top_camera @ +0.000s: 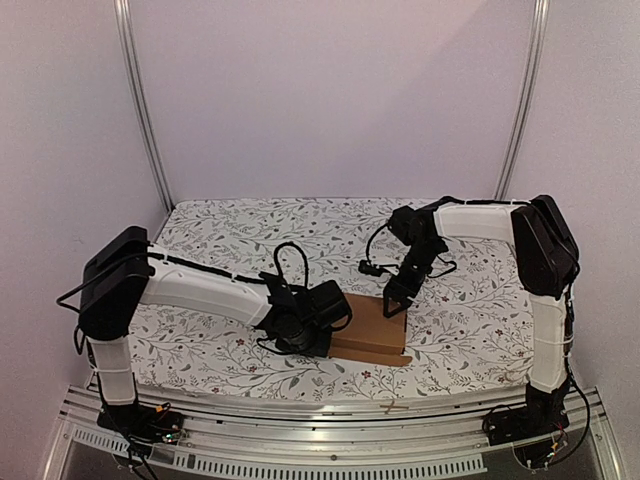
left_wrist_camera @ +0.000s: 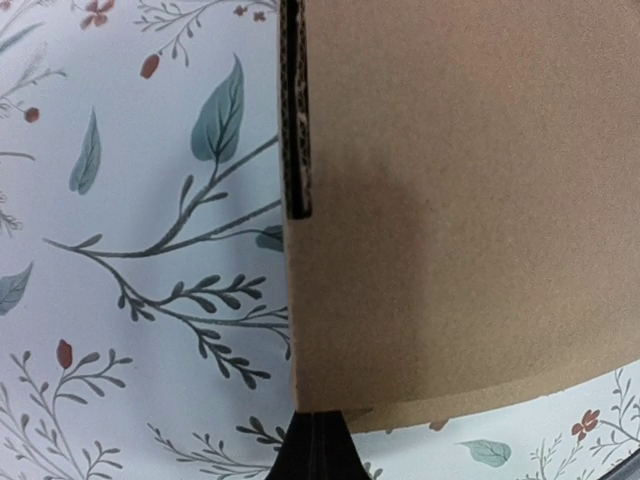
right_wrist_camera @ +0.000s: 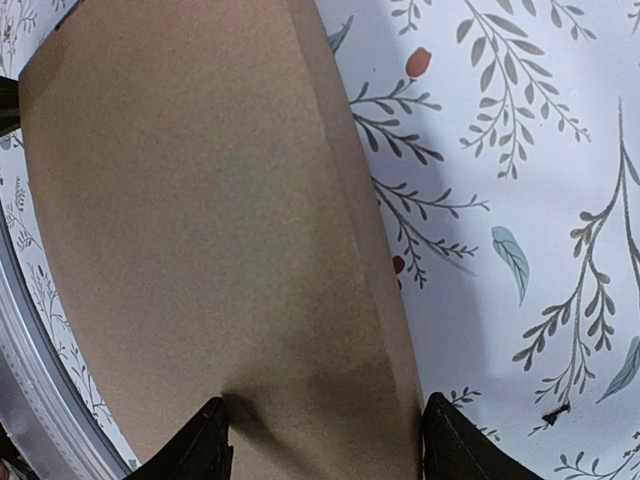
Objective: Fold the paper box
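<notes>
- While the floral cloth (top_camera: 230, 230) is lying under it, the paper box (top_camera: 375, 325) is sitting as a flat, closed slab; I am judging the folding nearly done.
- My right gripper (right_wrist_camera: 325, 450) is straddling the box's right end, fingers apart.
- My left gripper (left_wrist_camera: 315, 455) is nosing at the box's left edge, fingers together.
- Only my own arms are crowding the box.

Plain pale walls (top_camera: 330, 100) far, left and right, soft even light. Aluminium post in far left corner (top_camera: 140, 100), another far right (top_camera: 520, 100). Table under white cloth (top_camera: 470, 330), grey-leaf red-berry print. Aluminium rail (top_camera: 330, 425) along near edge
</notes>
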`<act>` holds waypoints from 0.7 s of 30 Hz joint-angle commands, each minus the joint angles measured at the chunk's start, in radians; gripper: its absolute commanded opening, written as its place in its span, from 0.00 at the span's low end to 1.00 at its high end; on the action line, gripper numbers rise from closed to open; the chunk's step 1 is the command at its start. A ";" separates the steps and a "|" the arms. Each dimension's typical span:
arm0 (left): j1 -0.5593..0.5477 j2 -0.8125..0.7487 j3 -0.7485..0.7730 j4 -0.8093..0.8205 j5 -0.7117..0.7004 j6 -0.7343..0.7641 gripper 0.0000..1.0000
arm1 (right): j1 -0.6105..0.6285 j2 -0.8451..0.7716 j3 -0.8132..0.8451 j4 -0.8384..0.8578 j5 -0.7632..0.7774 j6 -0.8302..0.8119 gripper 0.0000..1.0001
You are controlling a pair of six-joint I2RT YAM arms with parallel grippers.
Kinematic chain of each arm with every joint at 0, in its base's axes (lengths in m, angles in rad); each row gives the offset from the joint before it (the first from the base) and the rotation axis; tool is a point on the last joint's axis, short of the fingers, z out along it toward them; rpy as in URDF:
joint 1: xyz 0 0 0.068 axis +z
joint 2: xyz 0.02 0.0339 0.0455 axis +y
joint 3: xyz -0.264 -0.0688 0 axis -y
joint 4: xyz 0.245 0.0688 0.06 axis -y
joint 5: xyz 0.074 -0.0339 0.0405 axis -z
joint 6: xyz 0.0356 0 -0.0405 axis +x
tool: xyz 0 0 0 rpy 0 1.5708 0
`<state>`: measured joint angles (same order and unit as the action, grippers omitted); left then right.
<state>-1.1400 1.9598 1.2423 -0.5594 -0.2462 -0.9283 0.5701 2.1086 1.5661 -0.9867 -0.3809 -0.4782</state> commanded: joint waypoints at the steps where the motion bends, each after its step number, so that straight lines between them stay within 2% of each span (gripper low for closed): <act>1: -0.029 0.081 0.022 0.013 0.024 -0.010 0.00 | 0.004 0.050 0.004 -0.020 0.010 0.003 0.64; 8: -0.037 0.100 0.026 -0.018 0.018 -0.017 0.00 | -0.015 0.018 0.051 -0.084 0.012 -0.008 0.65; 12: -0.037 0.112 0.034 -0.036 0.013 -0.009 0.00 | -0.077 -0.113 0.046 -0.150 -0.019 -0.026 0.67; 15: -0.037 0.119 0.042 -0.035 0.021 -0.007 0.00 | -0.112 -0.228 -0.061 -0.148 -0.019 -0.099 0.68; 21: -0.037 0.114 0.048 -0.023 0.030 -0.005 0.00 | -0.096 -0.408 -0.396 -0.057 0.089 -0.324 0.66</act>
<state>-1.1564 2.0106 1.3071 -0.5694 -0.2752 -0.9356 0.4435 1.7630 1.3411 -1.0756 -0.3614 -0.6292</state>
